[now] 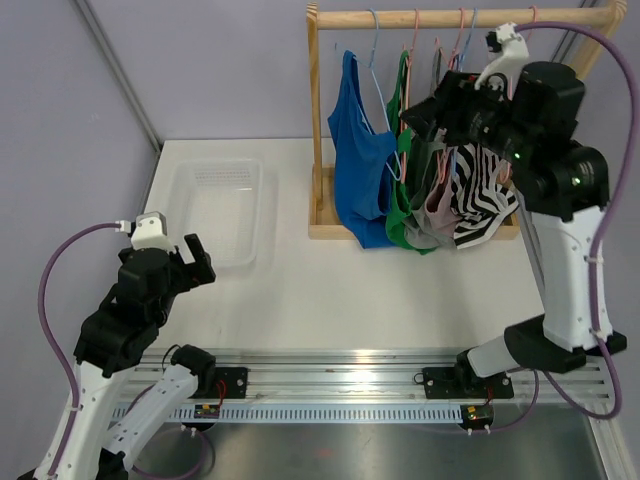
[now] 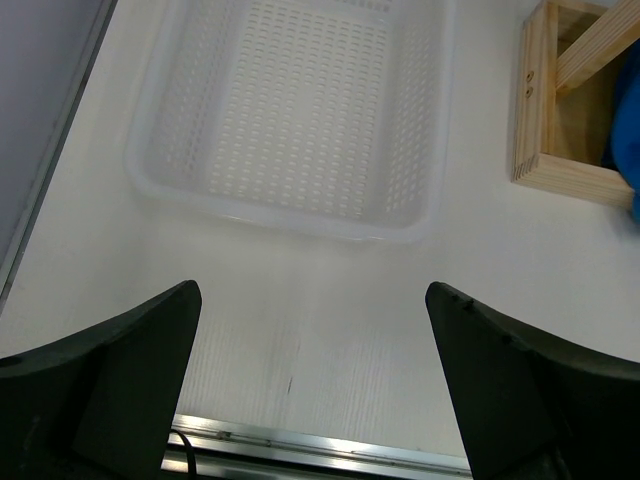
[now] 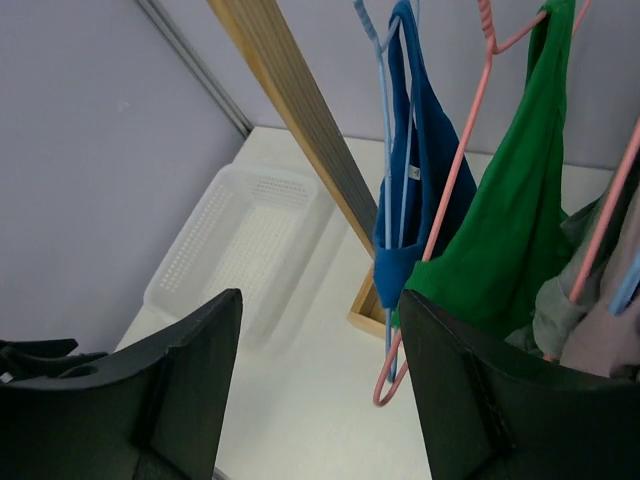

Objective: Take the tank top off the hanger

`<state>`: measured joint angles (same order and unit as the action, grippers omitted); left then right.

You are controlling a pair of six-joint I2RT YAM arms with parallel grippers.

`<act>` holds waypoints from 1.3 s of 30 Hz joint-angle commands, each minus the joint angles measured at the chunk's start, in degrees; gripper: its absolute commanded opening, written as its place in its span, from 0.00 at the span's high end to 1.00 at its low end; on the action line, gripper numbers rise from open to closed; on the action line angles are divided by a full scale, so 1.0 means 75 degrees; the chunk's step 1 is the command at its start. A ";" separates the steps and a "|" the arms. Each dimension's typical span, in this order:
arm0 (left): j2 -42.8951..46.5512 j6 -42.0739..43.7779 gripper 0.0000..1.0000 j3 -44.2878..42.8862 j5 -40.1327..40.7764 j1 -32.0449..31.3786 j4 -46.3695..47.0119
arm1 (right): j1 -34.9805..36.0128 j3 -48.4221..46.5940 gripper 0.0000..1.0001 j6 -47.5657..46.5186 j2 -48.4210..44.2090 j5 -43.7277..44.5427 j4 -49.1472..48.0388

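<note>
Up at one o'clock, the green tank top (image 3: 510, 230) hangs on its pink hanger (image 3: 448, 180) on the wooden rack (image 1: 460, 17), right gripper (image 3: 315, 300) agape beside it, holding nothing. At nine o'clock, the white basket (image 2: 290, 225); left gripper (image 2: 312, 290) wide, unladen.

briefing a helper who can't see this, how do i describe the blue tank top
Find the wooden clothes rack at the far side of the table. Of the tops hanging from its rail, the blue tank top is at the left end, beside the upright post. Its neighbour is a green top, and no other is blue.
</note>
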<state>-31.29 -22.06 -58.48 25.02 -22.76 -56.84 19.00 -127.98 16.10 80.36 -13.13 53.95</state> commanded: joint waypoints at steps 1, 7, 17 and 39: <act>-0.0035 -0.0093 0.01 -0.0007 -0.0160 -0.0023 0.0418 | 0.0173 -0.1025 0.29 -0.0329 0.0827 0.0259 0.0259; -0.0070 -0.0081 0.01 0.0004 -0.0089 -0.0023 0.0383 | 0.0735 -0.1919 0.31 -0.0822 0.1988 0.1699 0.0470; -0.0176 -0.0070 0.01 0.0063 -0.0171 -0.0023 0.0418 | 0.1029 -0.2517 0.42 -0.1630 0.3487 0.3027 0.0260; -0.0399 0.0000 0.01 0.0156 -0.0533 -0.0023 0.0664 | 0.1403 -0.3033 1.00 -0.1924 0.3537 0.2852 -0.0256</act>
<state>-34.13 -22.13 -56.80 23.29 -22.76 -55.66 28.62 -148.73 2.20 112.42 7.09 57.71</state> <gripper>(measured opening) 0.988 0.040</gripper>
